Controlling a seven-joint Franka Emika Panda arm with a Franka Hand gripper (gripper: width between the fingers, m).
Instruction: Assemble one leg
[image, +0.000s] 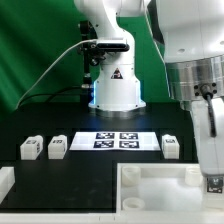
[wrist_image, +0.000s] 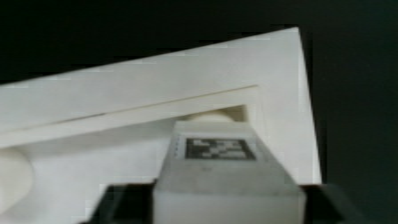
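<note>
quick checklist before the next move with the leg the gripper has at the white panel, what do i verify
1. Leg held in the gripper: ok, it sits between the fingers.
2. Leg at the panel: ok, the panel fills the wrist view behind it.
3. Leg lined up with a corner socket: cannot tell.
4. Leg seated in the panel: cannot tell.
5. Spare legs apart from the arm: ok, they lie either side of the marker board.

The leg is cut off below; the gripper is blurred.
</note>
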